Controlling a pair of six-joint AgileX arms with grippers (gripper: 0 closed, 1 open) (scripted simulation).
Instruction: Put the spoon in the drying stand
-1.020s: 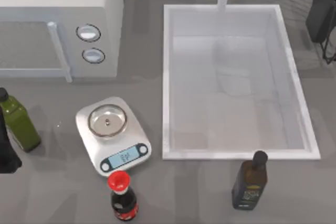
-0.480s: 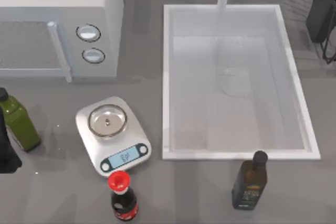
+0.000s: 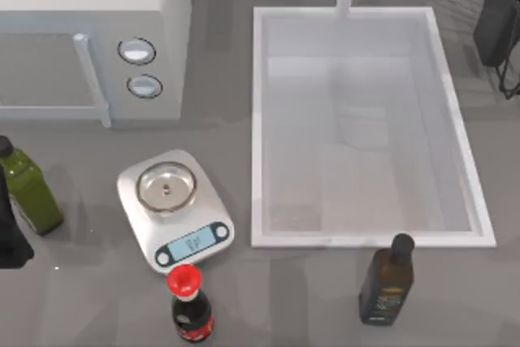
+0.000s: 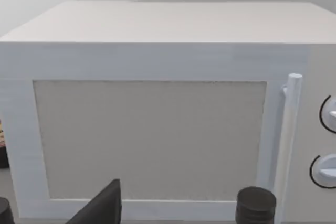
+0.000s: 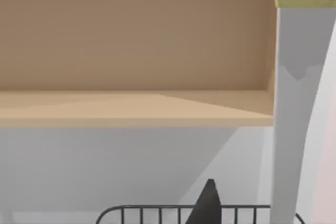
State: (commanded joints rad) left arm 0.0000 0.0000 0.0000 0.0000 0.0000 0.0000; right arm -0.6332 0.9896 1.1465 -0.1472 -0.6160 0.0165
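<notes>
Only the faint shadow in the sink (image 3: 257, 119) has drifted. The right hand (image 5: 208, 207) is probably nearing the drying stand (image 5: 157, 212), top view's upper right. Its grip and the spoon's whereabouts I cannot tell. Left hand (image 3: 10, 237) is parked at the bench's left edge.

Left arm (image 3: 10, 233): matte black, blocky shell. Right gripper finger (image 5: 207, 203) (dark grey) tapers to point.

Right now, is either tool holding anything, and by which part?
Cannot tell. Left tool faces the microwave; right tool is near the drying stand.
</notes>
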